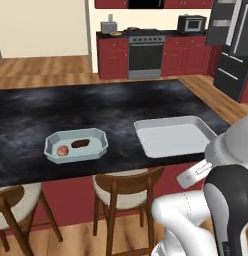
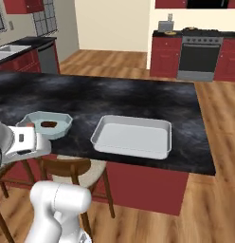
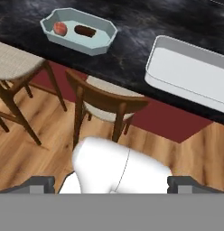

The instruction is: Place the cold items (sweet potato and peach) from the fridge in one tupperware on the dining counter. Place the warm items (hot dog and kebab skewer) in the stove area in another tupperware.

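**Spotter:** Your gripper (image 3: pixel 112 182) is spread wide with nothing between the fingers, pulled back off the edge of the black marbled dining counter (image 1: pixel 96 110) and hanging over the wooden stools (image 3: pixel 105 101). The pale blue octagonal tupperware (image 1: pixel 76 145) already has the round red-orange peach (image 1: pixel 62 150) and the dark brown oblong sweet potato (image 1: pixel 80 143) lying in it, side by side. So you can judge the cold half done.

**Operator:** And the other container?

**Spotter:** The wide grey rectangular tupperware (image 1: pixel 174 136) sits beside it on the counter, nothing in it. Your hot dog and kebab skewer should be over by the stainless stove (image 1: pixel 145 52) at the far wall; from here they are too small for you to pick out.

**Operator:** What can bite me?

**Spotter:** First, the base. You have to drive round the counter, and the curved-back stool (image 1: pixel 127 189) stands right in front of the arm, so a turn with the arm low could clip its back. Second, mixing: if you drop a warm item into the blue container you spoil the sort. Third, the skewer is long and thin, so it will likely swing or slip if you pinch it off centre.
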Tool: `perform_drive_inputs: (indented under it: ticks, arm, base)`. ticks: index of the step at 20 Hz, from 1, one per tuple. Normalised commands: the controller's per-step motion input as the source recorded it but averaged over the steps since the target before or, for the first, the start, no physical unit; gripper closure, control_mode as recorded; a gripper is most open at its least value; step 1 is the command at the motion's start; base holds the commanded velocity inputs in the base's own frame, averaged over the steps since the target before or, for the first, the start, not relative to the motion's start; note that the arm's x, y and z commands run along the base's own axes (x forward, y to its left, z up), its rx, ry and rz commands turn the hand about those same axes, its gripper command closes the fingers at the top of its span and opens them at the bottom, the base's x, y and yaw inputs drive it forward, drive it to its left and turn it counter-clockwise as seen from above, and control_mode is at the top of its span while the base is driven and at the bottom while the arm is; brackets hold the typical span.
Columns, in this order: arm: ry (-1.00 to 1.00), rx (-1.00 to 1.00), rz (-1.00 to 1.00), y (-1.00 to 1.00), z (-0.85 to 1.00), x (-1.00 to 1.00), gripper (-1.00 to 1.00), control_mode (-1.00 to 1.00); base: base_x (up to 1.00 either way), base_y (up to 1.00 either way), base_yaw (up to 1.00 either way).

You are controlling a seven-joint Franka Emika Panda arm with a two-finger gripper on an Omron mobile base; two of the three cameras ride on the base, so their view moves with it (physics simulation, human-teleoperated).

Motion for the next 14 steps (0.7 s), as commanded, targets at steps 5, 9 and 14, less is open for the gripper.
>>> perform_drive_inputs:
  ticks: [5,9,14]
  arm:
    - [0.0,0.0,0.0,0.0,0.0,0.0,-1.0,1.0]
    - [0.0,0.0,0.0,0.0,0.0,0.0,-1.0,1.0]
    - [0.0,0.0,0.0,0.0,0.0,0.0,-1.0,1.0]
  base:
    - [0.0,-1.0,0.0]
    - [0.14,-1.0,0.0]
    - [0.33,-1.0,0.0]
